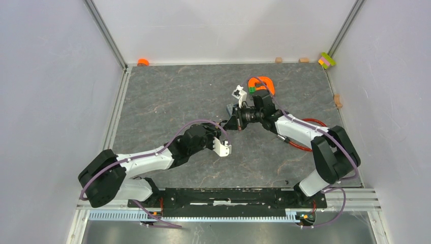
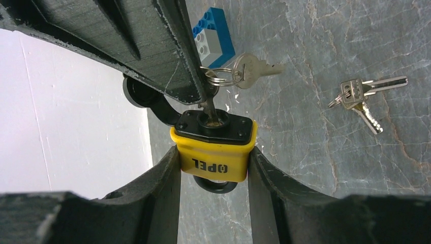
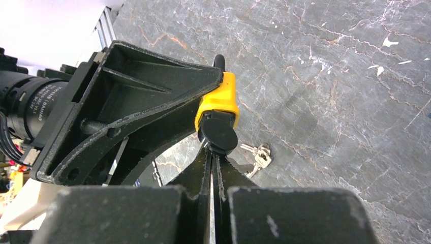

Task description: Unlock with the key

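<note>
Marble tabletop (image 2: 330, 168); left end effector (image 2: 214, 168) clamps padlock (image 2: 216, 150); right end effector (image 3: 212, 155) pinches key (image 2: 209, 108), tip inside it.

The worktop (image 1: 167, 96) is lit brightly and evenly, only soft shadows being cast, while the white wall (image 2: 76, 112) is overexposed and the nearest fingers (image 2: 315, 213) are blurred.

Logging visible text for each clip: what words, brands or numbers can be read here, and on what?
"OPEL": black letters on the yellow padlock, upside down in the left wrist view.
White print on the black wrist motor: too blurred to read.
The loose keys lying on the table: any stamping is too small to read.
</note>
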Controlling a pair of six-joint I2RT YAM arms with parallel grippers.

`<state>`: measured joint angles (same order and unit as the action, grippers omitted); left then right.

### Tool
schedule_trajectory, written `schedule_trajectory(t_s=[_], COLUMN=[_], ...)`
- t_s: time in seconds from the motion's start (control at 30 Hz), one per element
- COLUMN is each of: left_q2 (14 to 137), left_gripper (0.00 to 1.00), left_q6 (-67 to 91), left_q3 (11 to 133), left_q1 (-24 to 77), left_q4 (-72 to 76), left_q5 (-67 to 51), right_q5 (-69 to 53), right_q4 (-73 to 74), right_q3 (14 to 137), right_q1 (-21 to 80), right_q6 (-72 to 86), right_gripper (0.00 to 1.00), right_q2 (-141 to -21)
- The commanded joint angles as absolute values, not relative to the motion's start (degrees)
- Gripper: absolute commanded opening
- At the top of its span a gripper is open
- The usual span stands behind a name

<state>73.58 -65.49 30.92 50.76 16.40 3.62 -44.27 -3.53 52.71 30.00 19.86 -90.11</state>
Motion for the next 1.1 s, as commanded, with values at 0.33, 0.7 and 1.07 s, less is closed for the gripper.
schedule_trajectory(t_s=[0.33, 0.7, 1.07], left_q2=[73.3, 72.6, 73.9], left_gripper=[0.02, 0.02, 0.02], left_q6=[-62.6, -58.8, -60.8], left_q3=[31.8, 28.1, 21.0], left_q1=[52.0, 49.5, 48.6], left_q4=[24.7, 31.0, 47.8], left_q5=[-0.4, -5.8, -8.9], right_q5=[-51.1, -53.5, -50.1], right_q4=[-22.7, -36.6, -31.3], right_q3=[48.7, 40.9, 39.4], right_q1=[30.8, 29.9, 30.0], right_q6=[34.4, 43.2, 39.3], right_gripper=[0.00, 0.00, 0.00], right_q2=[-91.6, -89.9, -85.1])
